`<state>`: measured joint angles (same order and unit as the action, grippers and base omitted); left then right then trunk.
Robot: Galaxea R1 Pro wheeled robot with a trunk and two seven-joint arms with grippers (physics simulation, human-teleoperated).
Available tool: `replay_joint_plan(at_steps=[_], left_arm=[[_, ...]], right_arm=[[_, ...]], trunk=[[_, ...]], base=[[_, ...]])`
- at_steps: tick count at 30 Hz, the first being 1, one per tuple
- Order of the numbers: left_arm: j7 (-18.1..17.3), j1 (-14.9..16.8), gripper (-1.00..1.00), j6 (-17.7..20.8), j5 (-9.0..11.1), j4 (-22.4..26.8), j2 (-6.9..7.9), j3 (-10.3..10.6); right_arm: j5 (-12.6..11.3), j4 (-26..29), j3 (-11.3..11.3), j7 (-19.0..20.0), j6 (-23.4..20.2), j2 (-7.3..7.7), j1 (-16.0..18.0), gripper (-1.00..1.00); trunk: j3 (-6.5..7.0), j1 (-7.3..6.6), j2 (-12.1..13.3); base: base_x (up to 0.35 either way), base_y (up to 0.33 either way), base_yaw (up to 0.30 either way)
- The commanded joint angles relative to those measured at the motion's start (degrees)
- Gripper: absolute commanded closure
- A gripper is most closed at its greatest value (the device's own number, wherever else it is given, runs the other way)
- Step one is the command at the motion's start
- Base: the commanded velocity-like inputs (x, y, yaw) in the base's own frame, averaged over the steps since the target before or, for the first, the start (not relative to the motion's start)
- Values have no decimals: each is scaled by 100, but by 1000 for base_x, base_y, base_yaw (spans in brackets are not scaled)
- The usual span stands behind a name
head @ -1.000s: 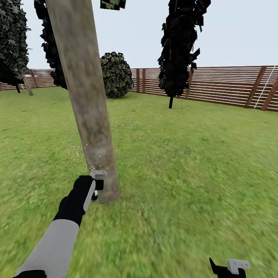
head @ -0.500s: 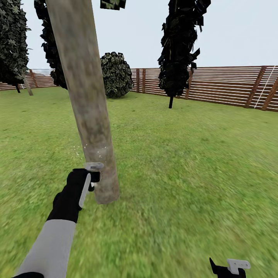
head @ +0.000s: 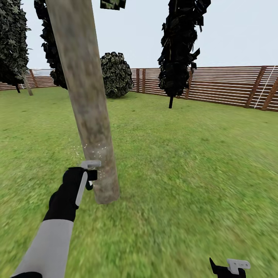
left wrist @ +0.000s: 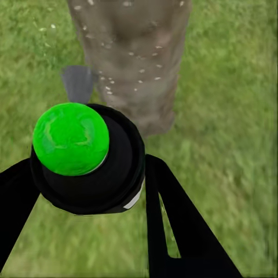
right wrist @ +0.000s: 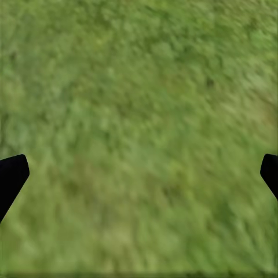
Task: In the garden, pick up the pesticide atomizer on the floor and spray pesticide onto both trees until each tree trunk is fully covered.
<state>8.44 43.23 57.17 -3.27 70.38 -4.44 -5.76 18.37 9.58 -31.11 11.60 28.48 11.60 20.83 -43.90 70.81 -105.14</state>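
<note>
While my left fingers grip the pesticide atomizer, they've drifted toward nine o'clock; fresh pesticide specks the tree trunk, so coverage grows. My right fingers hang open.

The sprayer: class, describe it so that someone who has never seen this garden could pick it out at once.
Start at the thick, pale tree trunk rising from the lawn. Near its base, the left hand holds the sprayer close beside the bark. It is the small round black thing with a bright green cap, unlike the plain black fingers.
</note>
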Motion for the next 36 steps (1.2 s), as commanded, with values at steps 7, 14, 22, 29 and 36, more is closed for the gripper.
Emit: replay_joint_plan(at_steps=[7,14,22,29,36], left_arm=[[0,65,100,78,-55,419,-22,23],[0,207,100,84,-87,442,155,-130],[4,465,100,93,-96,436,461,-235],[8,401,100,84,-99,389,537,-223],[-14,74,100,13,-59,335,844,-182]], right_arm=[[0,0,0,0,0,0,0,-100],[0,0,0,0,0,0,0,-100],[0,0,0,0,0,0,0,-100],[0,0,0,0,0,0,0,-100],[0,0,0,0,0,0,0,-100]], trunk=[[0,0,0],[0,0,0],[0,0,0],[0,0,0],[0,0,0]], base=[[0,0,0],[0,0,0],[0,0,0],[0,0,0],[0,0,0]])
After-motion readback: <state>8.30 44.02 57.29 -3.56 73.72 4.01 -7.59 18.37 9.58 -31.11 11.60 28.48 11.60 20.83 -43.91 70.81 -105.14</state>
